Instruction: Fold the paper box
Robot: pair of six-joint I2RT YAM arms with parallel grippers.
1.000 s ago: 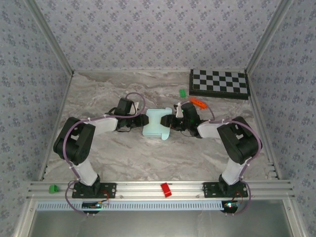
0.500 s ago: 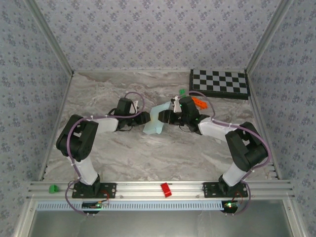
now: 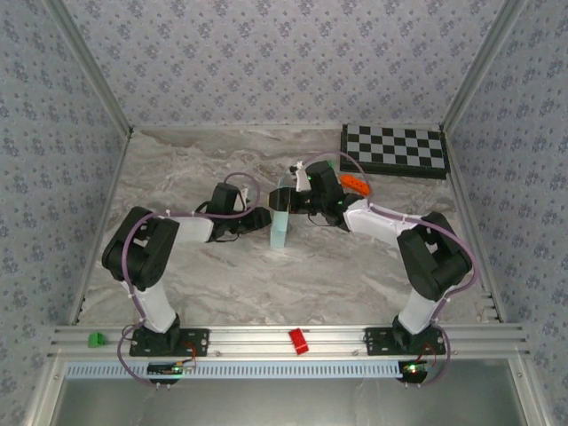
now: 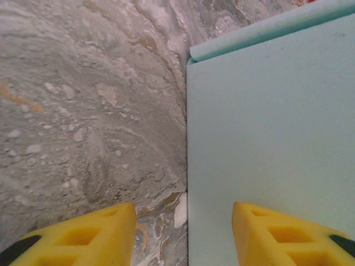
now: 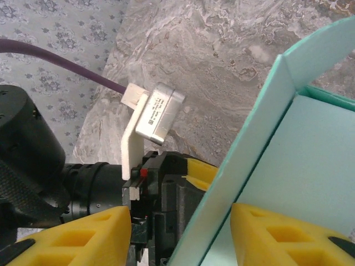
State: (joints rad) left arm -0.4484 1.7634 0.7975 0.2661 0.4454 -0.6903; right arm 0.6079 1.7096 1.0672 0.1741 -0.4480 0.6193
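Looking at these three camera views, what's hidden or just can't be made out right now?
- Right wrist view: whether the right gripper grips the pale turquoise card paper box; its fingers straddle a raised flap, contact unclear.
- Left wrist view: the box's outline, cut off by the right and bottom edges.
- Top view: the small orange object, partly covered by the right arm, too small to identify.

Checkerboard (image 3: 395, 151), far right corner
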